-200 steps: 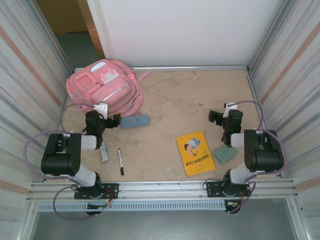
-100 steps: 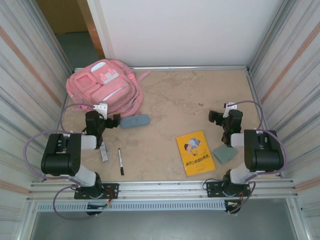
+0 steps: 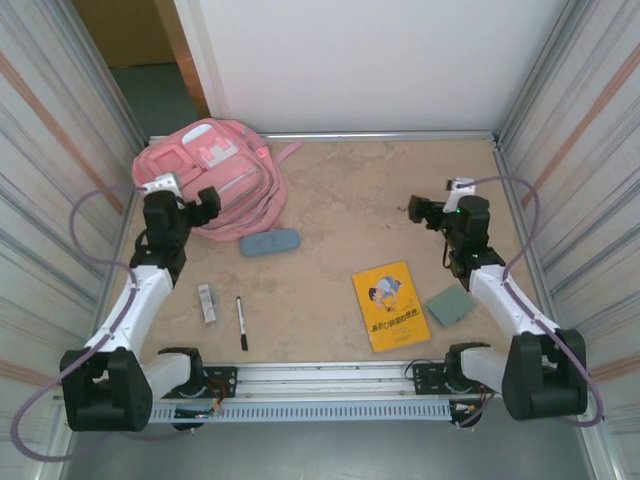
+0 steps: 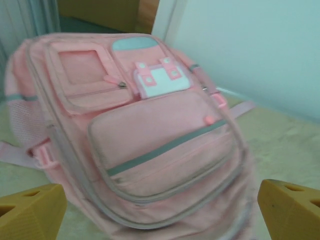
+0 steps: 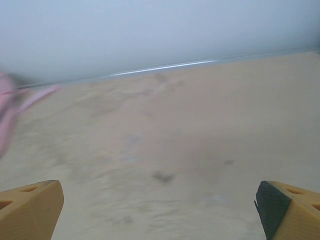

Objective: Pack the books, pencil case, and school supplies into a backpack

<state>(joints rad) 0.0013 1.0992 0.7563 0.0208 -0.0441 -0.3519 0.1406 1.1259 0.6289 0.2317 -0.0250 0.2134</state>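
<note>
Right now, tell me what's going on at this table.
Two robot arms are set up to pack a pink backpack, and nothing is in it yet. The left gripper hovers open and empty at the backpack's near edge. The right gripper hangs open and empty over bare table. The pencil case, book, pen, whitish bar and grey-green flat piece all lie loose on the table.
</note>
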